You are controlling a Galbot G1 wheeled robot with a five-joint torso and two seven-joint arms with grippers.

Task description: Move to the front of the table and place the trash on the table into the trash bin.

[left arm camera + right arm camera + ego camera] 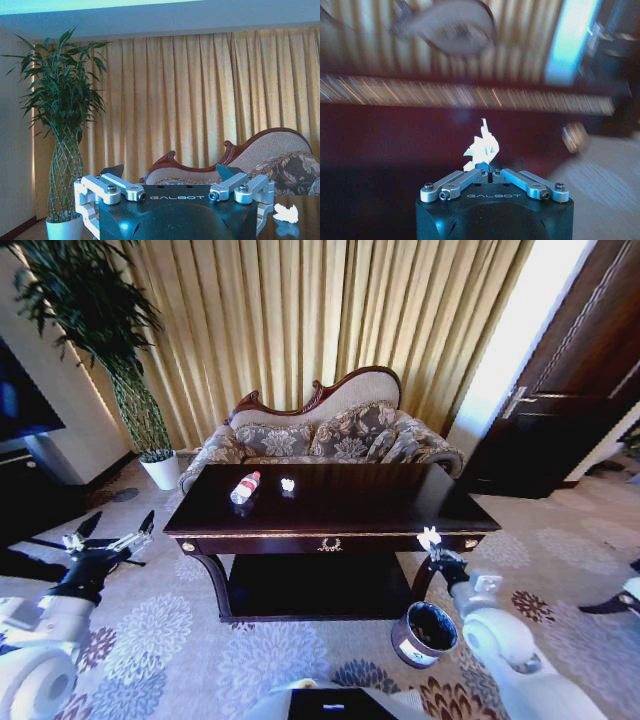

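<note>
Head view: the right gripper (432,543), clamped on a small crumpled white paper wad (429,536), sits at the front right corner of the long dark glossy table (400,502), above and just behind the small dark round trash bin (426,632); a release here would likely miss the rim. A clear red-capped plastic bottle (245,487) and a second white wad (288,484) lie on the tabletop.

Left wrist view: the left gripper (171,176) is spread wide and empty, well above the height of the tabletop. Right wrist view: the fingers pinch only the wad's lower tip (481,147), so it may slip free in transit.
</note>
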